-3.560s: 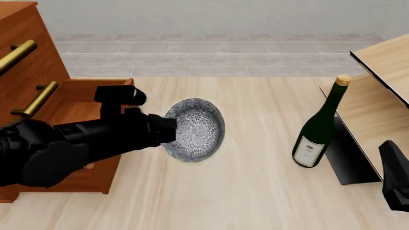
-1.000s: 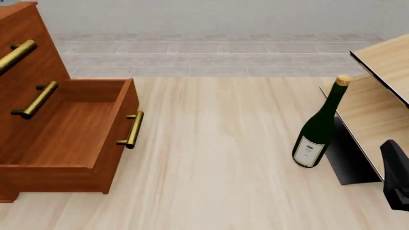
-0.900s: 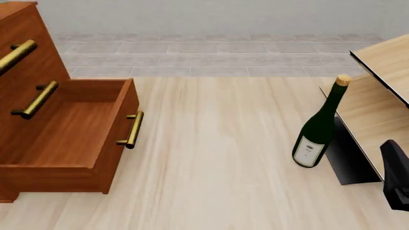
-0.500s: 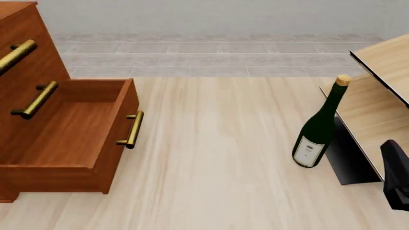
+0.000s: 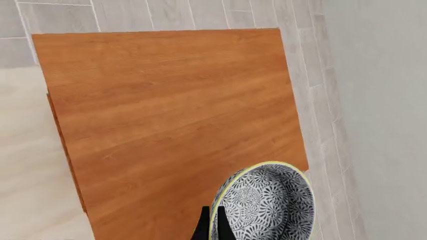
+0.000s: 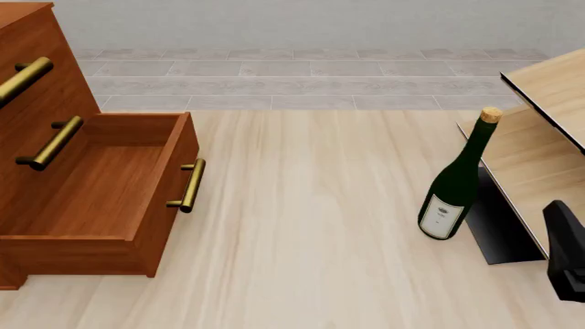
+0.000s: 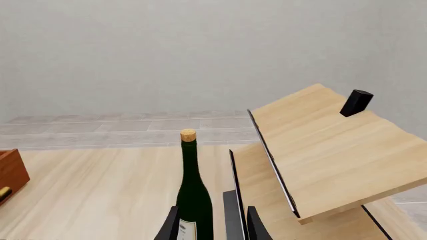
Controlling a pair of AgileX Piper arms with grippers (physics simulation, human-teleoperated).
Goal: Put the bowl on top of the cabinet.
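Left gripper [image 5: 212,231] pinching rim of bowl [image 5: 267,206], fingertips barely in view at 6 o'clock of left wrist view. Bowl tilted on edge, hanging over cabinet [image 5: 167,110] top near its 5 o'clock corner; contact with wood not discernible. Out of front view altogether; open drawer [image 6: 101,192], wine bottle [image 6: 454,184], wooden rack and right gripper there. Step in hand: placing. Next, likely: level bowl, lower onto top well inside edge, release. Right gripper [image 7: 215,225] idle by bottle, fingers apparently spread.
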